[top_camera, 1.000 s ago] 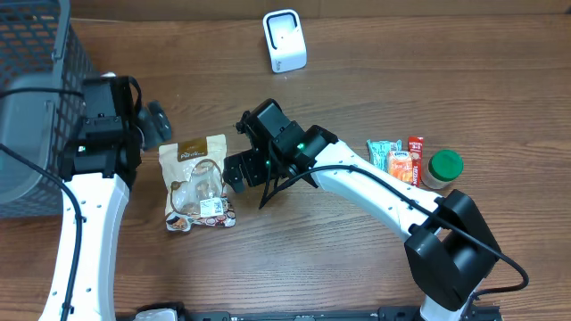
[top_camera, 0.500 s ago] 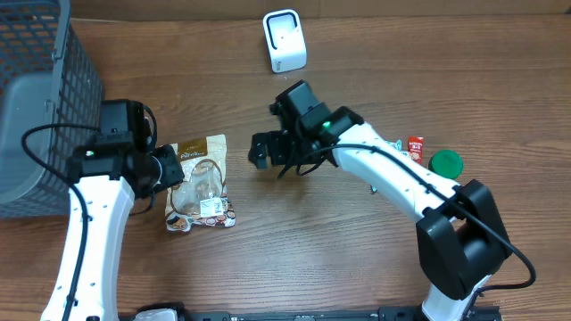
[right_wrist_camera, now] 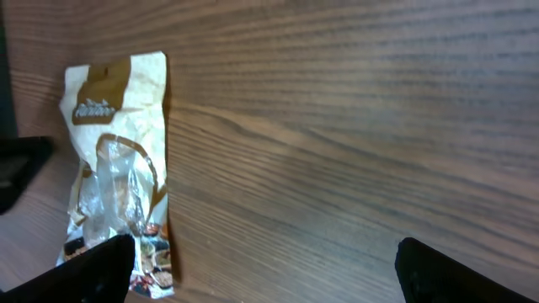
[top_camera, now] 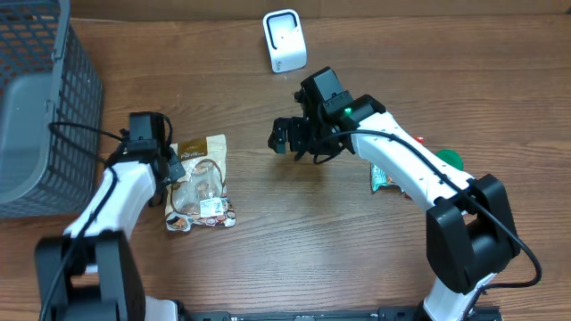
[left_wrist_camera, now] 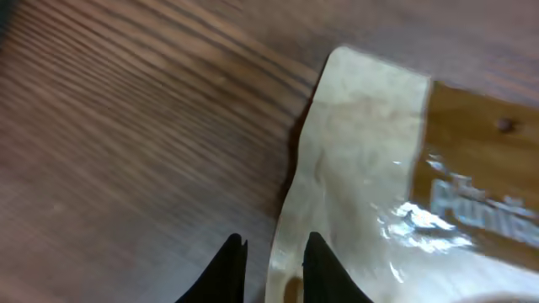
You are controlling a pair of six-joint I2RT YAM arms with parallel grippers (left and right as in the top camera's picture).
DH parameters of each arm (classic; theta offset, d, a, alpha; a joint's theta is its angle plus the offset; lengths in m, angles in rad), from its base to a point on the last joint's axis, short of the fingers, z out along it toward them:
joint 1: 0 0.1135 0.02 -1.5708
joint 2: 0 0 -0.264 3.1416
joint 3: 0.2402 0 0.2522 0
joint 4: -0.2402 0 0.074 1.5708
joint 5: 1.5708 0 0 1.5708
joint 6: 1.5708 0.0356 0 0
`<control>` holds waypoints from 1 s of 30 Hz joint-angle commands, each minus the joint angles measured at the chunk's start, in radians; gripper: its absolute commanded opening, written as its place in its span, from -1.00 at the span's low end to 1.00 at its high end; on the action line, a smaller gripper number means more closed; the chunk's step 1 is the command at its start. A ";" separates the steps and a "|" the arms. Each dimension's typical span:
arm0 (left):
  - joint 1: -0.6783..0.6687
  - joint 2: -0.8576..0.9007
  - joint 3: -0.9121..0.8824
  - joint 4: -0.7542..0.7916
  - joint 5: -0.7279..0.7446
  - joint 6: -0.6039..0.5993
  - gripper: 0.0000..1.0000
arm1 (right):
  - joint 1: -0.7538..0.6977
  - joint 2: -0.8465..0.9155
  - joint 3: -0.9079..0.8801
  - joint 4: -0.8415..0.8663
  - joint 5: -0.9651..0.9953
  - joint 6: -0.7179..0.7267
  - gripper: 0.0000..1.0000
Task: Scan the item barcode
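The item, a tan and brown snack pouch point(top_camera: 198, 183), lies flat on the wooden table left of centre. My left gripper point(top_camera: 170, 166) is at the pouch's upper left edge. In the left wrist view its two dark fingers stand close together point(left_wrist_camera: 274, 271) with the edge of the pouch point(left_wrist_camera: 370, 168) between them, but it is not quite shut and does not grip that edge yet. My right gripper point(top_camera: 291, 138) hovers right of the pouch, open wide point(right_wrist_camera: 269, 278) with only bare wood between its fingers. The pouch point(right_wrist_camera: 118, 160) shows at the left of that view. A white barcode scanner point(top_camera: 285, 40) stands at the back.
A grey wire basket point(top_camera: 36, 107) fills the far left. Beside the right arm lie small packets point(top_camera: 382, 178) and a green-lidded jar point(top_camera: 451, 159), partly hidden by the arm.
My left gripper came down to the pouch's upper left edge and nearly closed from wide open. The right arm drew back to the right, away from the pouch.
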 commanded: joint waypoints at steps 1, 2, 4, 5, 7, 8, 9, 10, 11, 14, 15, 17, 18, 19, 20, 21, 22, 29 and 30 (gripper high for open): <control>0.000 0.108 -0.006 0.042 0.100 0.010 -0.69 | 0.002 -0.003 0.000 0.008 -0.005 0.003 1.00; 0.000 0.117 -0.005 0.052 0.164 0.038 -0.67 | 0.002 -0.003 0.000 0.008 -0.005 0.003 1.00; 0.000 0.117 0.000 0.059 0.290 0.072 -0.65 | 0.002 -0.003 0.000 0.008 -0.005 0.003 1.00; 0.000 0.117 0.005 0.058 0.336 0.088 -0.65 | 0.002 -0.003 0.000 0.008 -0.005 0.003 1.00; -0.001 0.117 0.011 0.058 0.500 0.119 -0.64 | 0.002 -0.003 0.000 0.008 -0.005 0.003 1.00; -0.004 0.117 0.011 0.058 0.610 0.131 -0.62 | 0.002 -0.003 0.000 0.009 -0.005 0.003 1.00; -0.009 0.117 0.011 0.058 0.665 0.138 -0.61 | 0.002 -0.003 0.000 0.009 -0.005 0.003 1.00; -0.026 0.117 0.012 0.062 0.740 0.147 -0.58 | 0.002 -0.003 0.000 0.009 -0.005 0.003 1.00; -0.037 0.117 0.012 0.067 0.763 0.152 -0.56 | 0.002 -0.003 0.000 0.009 -0.005 0.003 1.00; -0.081 0.117 0.025 0.085 0.789 0.166 -0.53 | 0.002 -0.003 0.000 0.008 -0.005 0.003 1.00; -0.094 0.117 0.036 0.082 0.792 0.181 -0.51 | 0.002 -0.003 0.000 0.008 -0.005 0.003 1.00; -0.122 0.112 0.082 0.045 0.799 0.201 -0.51 | 0.002 -0.003 0.000 0.008 -0.005 0.003 1.00; -0.129 0.106 0.102 0.029 0.798 0.208 -0.51 | 0.002 -0.003 0.000 0.008 -0.005 0.003 1.00; -0.136 0.100 0.131 0.007 0.787 0.207 -0.51 | 0.002 -0.003 0.000 0.008 -0.005 0.003 1.00; -0.138 0.088 0.171 -0.029 0.787 0.206 -0.49 | 0.002 -0.003 0.000 0.008 -0.005 0.003 1.00; -0.134 0.068 0.219 -0.087 0.748 0.183 -0.43 | 0.002 -0.003 0.000 0.008 -0.005 0.003 1.00; -0.129 0.053 0.246 -0.130 0.692 0.164 -0.38 | 0.002 -0.003 0.000 0.008 -0.004 0.003 1.00; -0.140 -0.048 0.301 -0.528 0.334 -0.013 -0.23 | 0.002 -0.003 0.000 0.009 -0.005 0.003 1.00; -0.141 -0.048 0.300 -0.564 0.298 -0.030 -0.18 | 0.002 -0.003 0.000 0.012 -0.005 0.003 1.00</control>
